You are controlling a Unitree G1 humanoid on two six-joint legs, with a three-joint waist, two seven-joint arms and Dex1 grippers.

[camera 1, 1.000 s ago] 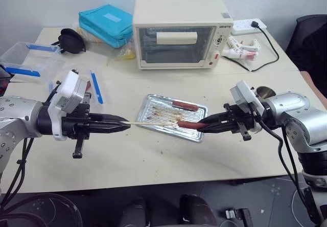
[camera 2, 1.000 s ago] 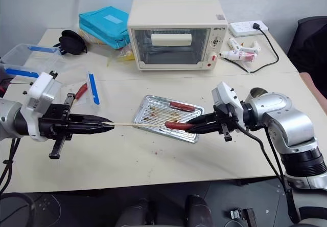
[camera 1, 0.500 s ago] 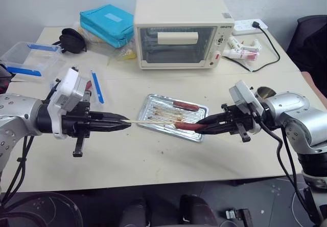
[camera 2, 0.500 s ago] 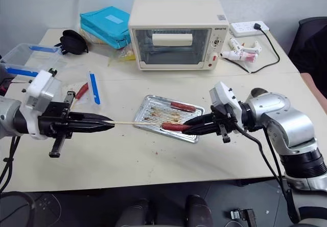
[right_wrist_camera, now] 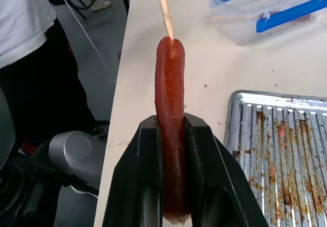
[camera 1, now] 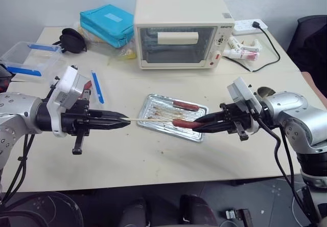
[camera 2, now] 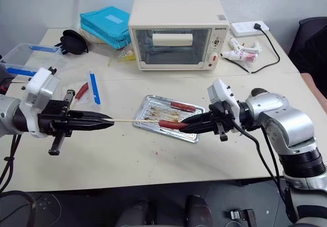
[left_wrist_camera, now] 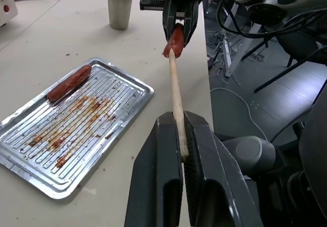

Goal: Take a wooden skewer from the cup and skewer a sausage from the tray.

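My left gripper (camera 1: 125, 119) is shut on the wooden skewer (camera 1: 150, 118), which runs level across the tray (camera 1: 149, 103). My right gripper (camera 1: 198, 125) is shut on a reddish-brown sausage (camera 1: 184, 123), held lengthwise above the tray's near edge. The skewer's tip (right_wrist_camera: 164, 9) is inside the free end of the sausage (right_wrist_camera: 170, 84) in the right wrist view. In the left wrist view the skewer (left_wrist_camera: 175, 94) leads straight to the sausage (left_wrist_camera: 174, 38). A second sausage (camera 1: 185, 105) lies on the tray. The steel cup (left_wrist_camera: 120, 7) stands behind my right arm.
A cream toaster oven (camera 1: 179, 30) stands at the back, with a power strip (camera 1: 248, 26) to its right and a teal pouch (camera 1: 104, 25) to its left. A clear box with blue clips (camera 1: 30, 58) sits far left. A person in a white shirt (right_wrist_camera: 25, 22) stands beside the table.
My right gripper has edged the sausage slightly to the left, pushing it further onto the skewer. My left gripper and the skewer have stayed put.
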